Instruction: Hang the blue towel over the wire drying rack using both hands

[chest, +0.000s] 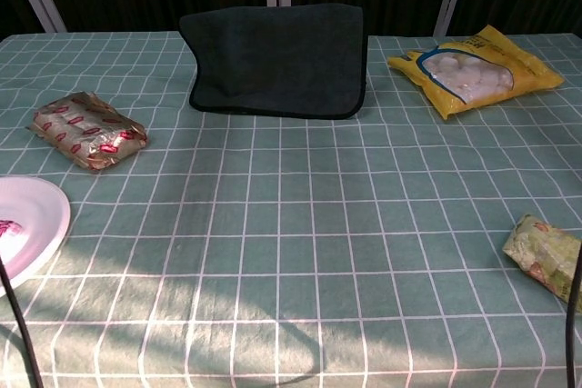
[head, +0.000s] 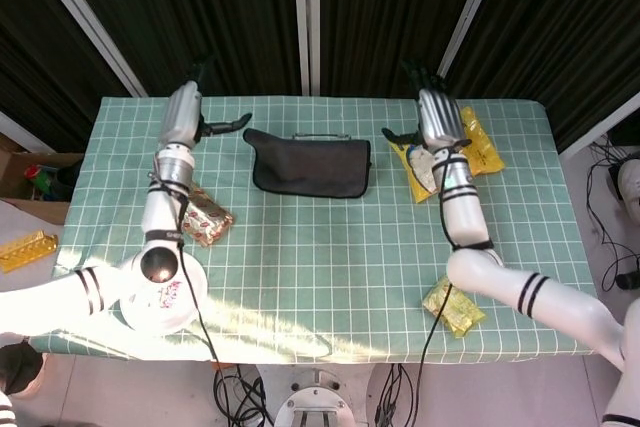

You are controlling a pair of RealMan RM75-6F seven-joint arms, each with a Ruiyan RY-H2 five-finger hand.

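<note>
While no print on any packet is legible in either view, the layout reads clearly left to right. White plate [head: 175, 292] sits at the near left table edge with a patterned wrapper on it; chest view crops it to a sliver at its left border. Red-and-gold snack pack [chest: 88, 130] lies beyond the plate, writing too small to read. Left hand [head: 192, 119] hovers over the far left of the green checked tablecloth [head: 320, 257], fingers apart, thumb pointing toward the towel, holding nothing. Blue towel [head: 308, 166] looks dark grey in both views and hangs draped over the wire drying rack [head: 320, 135] at the far centre; only a thin wire loop of the rack shows above the towel in head view, and chest view hides the rack entirely behind the cloth. Right hand [head: 432, 119] is just beside the towel's right end, apart from it, fingers spread and empty, partly over the yellow snack bag [chest: 473, 66]. Bag's clear window shows pale pieces; label unreadable. Green-yellow packet [head: 452, 305] lies near the right front edge, cut off in chest view. Neither hand appears in chest view, only dark cables at its edges.
</note>
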